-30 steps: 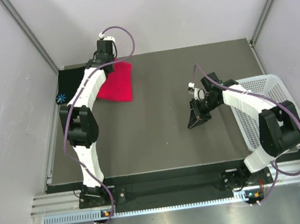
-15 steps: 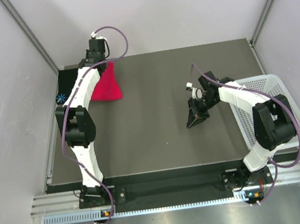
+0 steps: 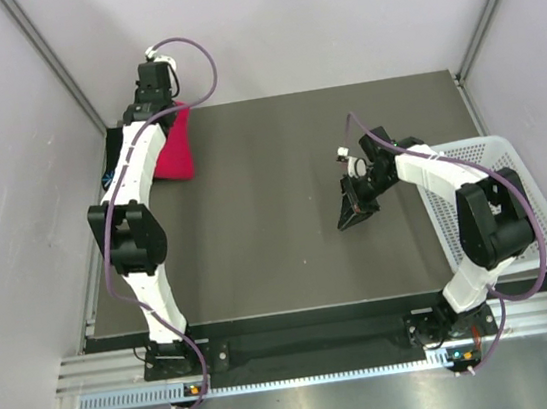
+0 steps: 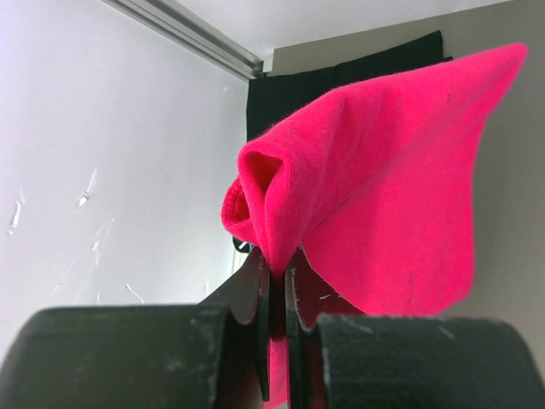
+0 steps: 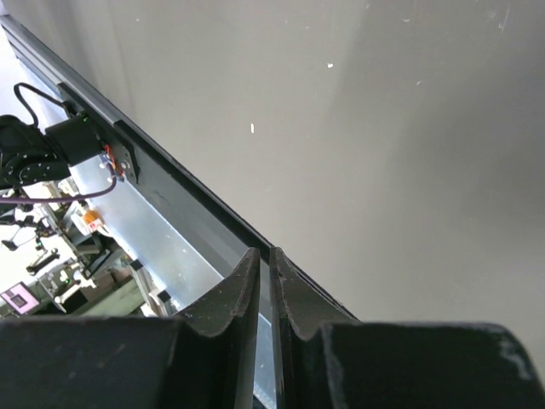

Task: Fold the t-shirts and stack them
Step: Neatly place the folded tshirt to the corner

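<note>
Left gripper [image 4: 277, 266]: we are pinching red-pink t-shirt [image 4: 383, 170] by bunched edge, letting it hang near black t-shirt [image 4: 341, 64] at table's [image 3: 278, 163] far-left corner, presumably for stacking. Right gripper [image 5: 266, 264]: closed, empty, hovering mid-table.

The red-pink t-shirt [image 4: 383, 187] is soft, matt knit cloth with a fine, even weave; the black t-shirt [image 4: 298, 94] at the table's far left corner is matt cloth too; the table [image 3: 275, 214] is smooth, matt dark grey; the basket [image 3: 530, 196] is white perforated plastic.
</note>
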Controlling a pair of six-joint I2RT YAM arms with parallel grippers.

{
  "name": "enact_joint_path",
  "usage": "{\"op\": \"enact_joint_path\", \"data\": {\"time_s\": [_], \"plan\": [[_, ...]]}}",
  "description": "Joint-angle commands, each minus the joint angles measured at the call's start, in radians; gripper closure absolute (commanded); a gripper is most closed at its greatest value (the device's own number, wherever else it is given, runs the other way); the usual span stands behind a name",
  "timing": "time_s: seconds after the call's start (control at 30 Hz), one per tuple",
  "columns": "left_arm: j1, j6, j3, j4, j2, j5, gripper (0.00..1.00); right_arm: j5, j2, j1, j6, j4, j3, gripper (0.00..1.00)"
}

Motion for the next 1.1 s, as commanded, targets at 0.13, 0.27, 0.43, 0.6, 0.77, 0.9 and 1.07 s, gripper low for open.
{"op": "enact_joint_path", "data": {"time_s": [0.13, 0.27, 0.43, 0.6, 0.77, 0.9, 1.07], "plan": [[0.021, 0.049, 0.06, 0.092, -0.049, -0.013, 1.0, -0.013, 0.008, 0.002, -0.014, 0.006, 0.043, 0.91], [0.033, 0.063, 0.068, 0.113, -0.043, -0.005, 1.0, -0.014, 0.009, 0.003, -0.011, 0.006, 0.046, 0.91], [0.053, 0.054, 0.069, 0.123, -0.017, 0.02, 1.0, -0.013, 0.009, 0.002, -0.011, 0.006, 0.04, 0.91], [0.059, 0.069, 0.063, 0.149, 0.008, 0.038, 1.0, -0.007, 0.011, 0.0, -0.011, 0.003, 0.033, 0.91], [0.076, 0.074, 0.072, 0.152, 0.037, 0.052, 1.0, -0.004, 0.017, 0.0, -0.01, 0.001, 0.04, 0.91], [0.09, 0.069, 0.071, 0.163, 0.057, 0.056, 1.0, 0.003, 0.017, -0.003, -0.005, 0.003, 0.04, 0.91], [0.101, 0.068, 0.075, 0.17, 0.083, 0.053, 1.0, 0.012, 0.023, -0.003, 0.004, 0.004, 0.043, 0.91]]}}
